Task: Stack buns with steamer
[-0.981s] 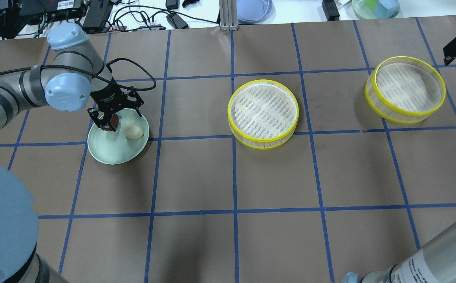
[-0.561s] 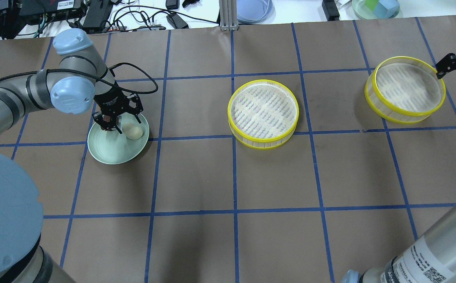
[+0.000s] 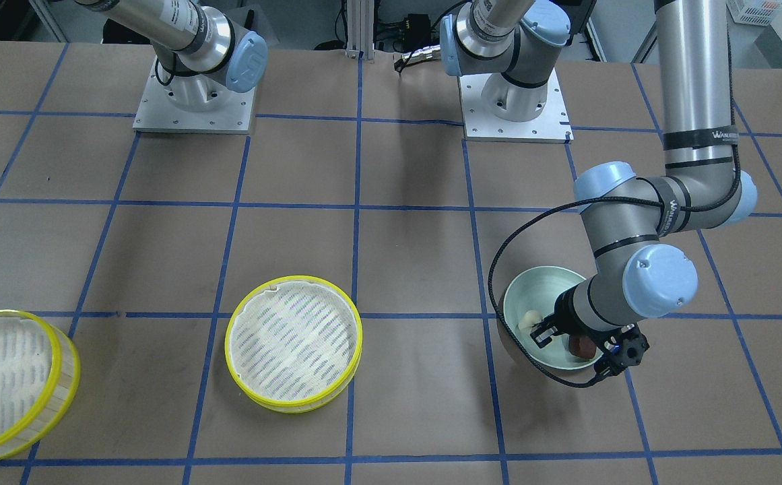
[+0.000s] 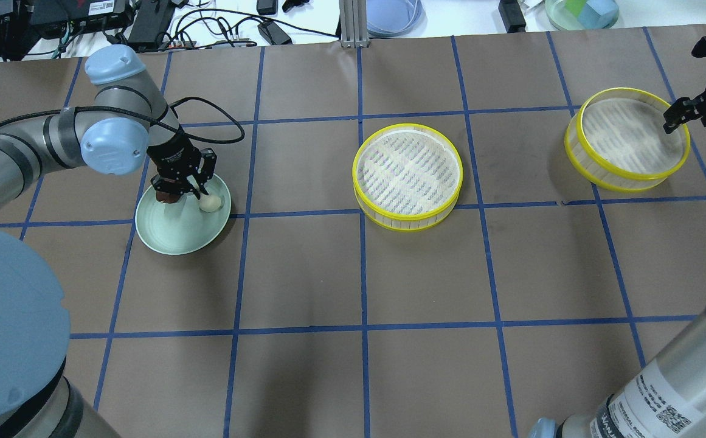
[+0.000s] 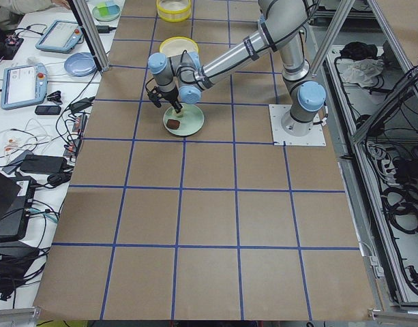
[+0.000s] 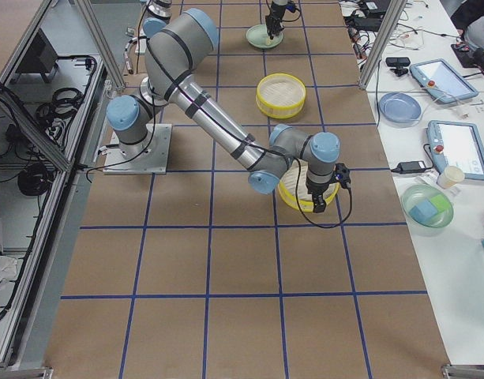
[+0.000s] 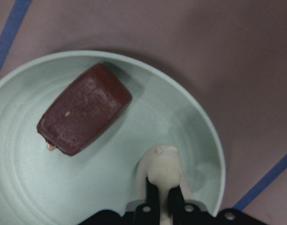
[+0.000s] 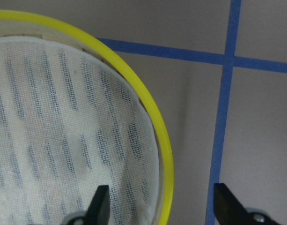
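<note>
The cream bun [image 7: 162,164] and the dark reddish-brown bun [image 7: 84,108] lie apart in a mint-green plate [image 4: 173,234]. My left gripper [image 7: 163,187] is down in the plate, its fingers closed narrowly on the cream bun [image 4: 210,203]. The brown bun [image 3: 582,345] is free beside it. One steamer tray [image 4: 407,176] stands empty mid-table. The other tray [image 4: 627,139] stands empty at the far right. My right gripper [image 8: 164,201] is open and straddles that tray's yellow rim [image 8: 152,117], one finger inside and one outside; it also shows in the overhead view [image 4: 678,115].
Blue tape lines grid the brown table. Cables, a tablet and dishes sit beyond the far edge [image 4: 389,12]. The two arm bases [image 3: 192,94] stand at the robot's side. The trays stand about two grid squares apart.
My left gripper lowered onto the cream bun and closed on it. My right gripper lowered onto the right tray's rim.
</note>
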`<state>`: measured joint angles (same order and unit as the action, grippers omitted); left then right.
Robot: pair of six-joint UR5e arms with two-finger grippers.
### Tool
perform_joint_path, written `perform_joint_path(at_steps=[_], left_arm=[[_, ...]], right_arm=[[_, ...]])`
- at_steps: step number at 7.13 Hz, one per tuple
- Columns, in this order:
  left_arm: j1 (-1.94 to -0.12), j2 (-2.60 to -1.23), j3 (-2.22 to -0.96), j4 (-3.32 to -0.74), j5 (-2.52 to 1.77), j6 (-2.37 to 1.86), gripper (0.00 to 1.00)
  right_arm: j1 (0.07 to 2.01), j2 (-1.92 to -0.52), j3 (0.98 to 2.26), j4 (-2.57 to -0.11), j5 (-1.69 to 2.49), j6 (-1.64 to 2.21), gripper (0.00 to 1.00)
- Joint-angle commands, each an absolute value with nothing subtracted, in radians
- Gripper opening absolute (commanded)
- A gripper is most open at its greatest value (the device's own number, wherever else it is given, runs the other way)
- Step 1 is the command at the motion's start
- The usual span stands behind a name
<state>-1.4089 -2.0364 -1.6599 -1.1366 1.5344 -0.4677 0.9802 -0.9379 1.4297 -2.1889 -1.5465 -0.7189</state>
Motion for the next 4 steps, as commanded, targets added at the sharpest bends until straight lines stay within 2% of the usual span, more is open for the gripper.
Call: perform_joint_path(at_steps=[1, 3, 4], left_arm=[[-1.472, -1.978, -1.529, -1.152, 1.534, -0.494, 0.00], [-1.638, -1.968, -1.503, -1.117, 1.516, -0.581, 0.00], [-1.681, -1.982, -1.506, -1.058, 1.482, -0.603, 0.00]], right_arm=[[0.980, -0.933, 1.430, -2.189, -1.551, -0.730, 0.70], [0.980, -0.927, 1.430, -2.189, -1.558, -0.732, 0.55], [0.980, -0.927, 1.430, -2.189, -1.562, -0.732, 0.44]])
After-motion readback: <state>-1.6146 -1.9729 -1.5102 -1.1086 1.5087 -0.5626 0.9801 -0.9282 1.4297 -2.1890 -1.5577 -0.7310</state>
